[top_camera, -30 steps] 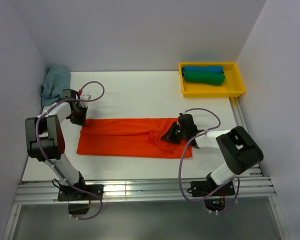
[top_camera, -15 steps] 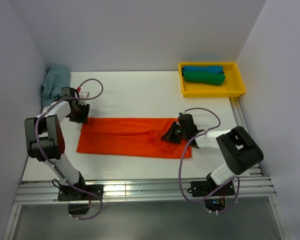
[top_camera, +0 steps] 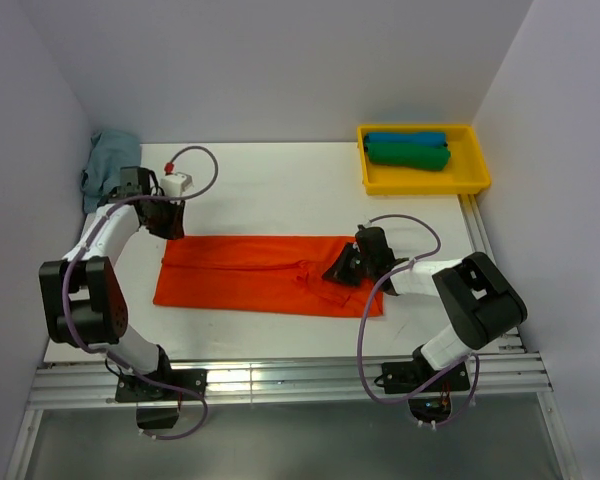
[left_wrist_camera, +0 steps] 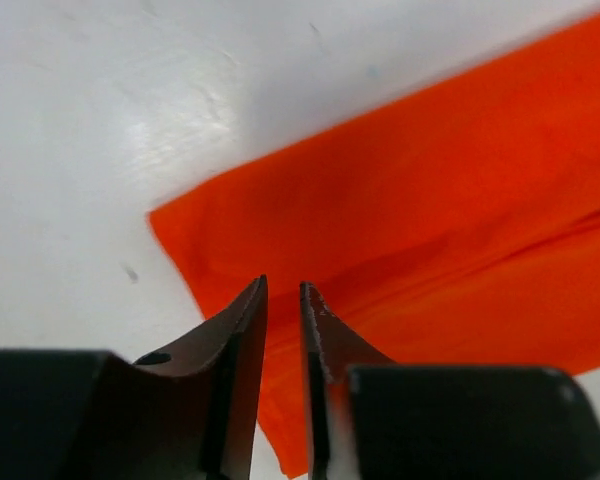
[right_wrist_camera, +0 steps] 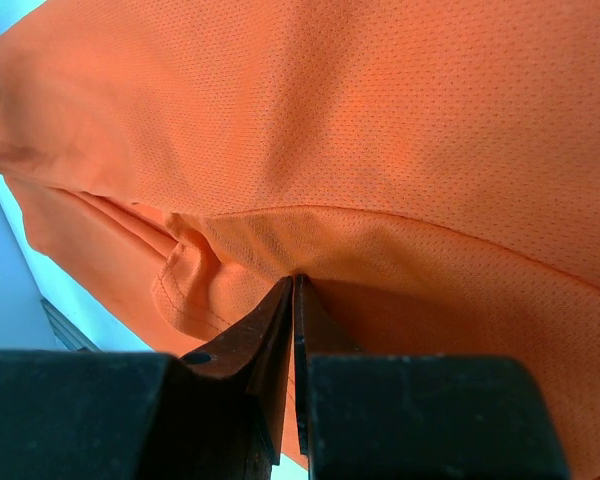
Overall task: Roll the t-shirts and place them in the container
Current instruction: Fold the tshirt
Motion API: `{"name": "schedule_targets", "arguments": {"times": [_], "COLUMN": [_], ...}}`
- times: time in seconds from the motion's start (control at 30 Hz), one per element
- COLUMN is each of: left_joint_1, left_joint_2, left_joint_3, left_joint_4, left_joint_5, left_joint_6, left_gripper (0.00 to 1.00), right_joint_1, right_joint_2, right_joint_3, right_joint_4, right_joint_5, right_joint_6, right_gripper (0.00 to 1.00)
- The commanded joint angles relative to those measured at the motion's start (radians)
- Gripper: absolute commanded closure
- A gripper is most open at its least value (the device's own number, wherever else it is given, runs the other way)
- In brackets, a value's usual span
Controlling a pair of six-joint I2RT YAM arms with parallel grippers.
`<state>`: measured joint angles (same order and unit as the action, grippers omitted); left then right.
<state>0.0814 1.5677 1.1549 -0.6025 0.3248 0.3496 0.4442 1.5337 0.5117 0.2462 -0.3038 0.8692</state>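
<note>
The orange-red t-shirt (top_camera: 250, 275) lies folded into a long strip across the table; its far left corner (left_wrist_camera: 310, 230) shows in the left wrist view. My left gripper (top_camera: 169, 224) (left_wrist_camera: 283, 288) hovers over that corner, its jaws a narrow gap apart with nothing between them. At the strip's right end, my right gripper (top_camera: 340, 271) (right_wrist_camera: 296, 280) is shut on a raised fold of the orange fabric (right_wrist_camera: 380, 130). A blue t-shirt (top_camera: 407, 138) and a green t-shirt (top_camera: 408, 156) lie rolled in the tray.
A yellow tray (top_camera: 425, 187) stands at the back right corner. A crumpled grey-blue cloth (top_camera: 110, 165) lies at the back left by the wall. White walls close the table in on three sides.
My left gripper let go of the shirt's far left corner, opened wide then narrowed, and moved slightly back and right. The right gripper kept its hold without moving.
</note>
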Motion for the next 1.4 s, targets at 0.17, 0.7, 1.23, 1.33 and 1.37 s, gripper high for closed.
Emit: {"name": "schedule_targets", "arguments": {"times": [0.17, 0.7, 1.23, 1.33, 1.37], "left_joint_1": [-0.022, -0.016, 0.034, 0.040, 0.040], "left_joint_2": [0.086, 0.075, 0.075, 0.069, 0.065], "left_joint_3": [-0.053, -0.139, -0.139, -0.142, -0.144], "left_joint_4": [-0.079, -0.051, -0.013, -0.017, -0.017], "left_joint_5": [0.005, -0.093, -0.161, -0.159, -0.158], "left_joint_6": [0.097, 0.094, 0.075, 0.078, 0.080], "left_gripper": [0.82, 0.88, 0.89, 0.88, 0.87], "right_joint_1": [-0.007, -0.007, -0.010, -0.010, -0.010], "right_joint_2": [0.011, 0.013, -0.010, -0.036, -0.047], "right_joint_3": [0.022, 0.017, 0.021, 0.034, 0.037], "right_joint_4": [-0.028, -0.038, -0.081, -0.119, -0.151], "right_joint_5": [0.032, 0.038, 0.083, 0.101, 0.121], "right_joint_6": [-0.019, -0.027, -0.033, -0.039, -0.042], "right_gripper": [0.89, 0.90, 0.90, 0.89, 0.89]}}
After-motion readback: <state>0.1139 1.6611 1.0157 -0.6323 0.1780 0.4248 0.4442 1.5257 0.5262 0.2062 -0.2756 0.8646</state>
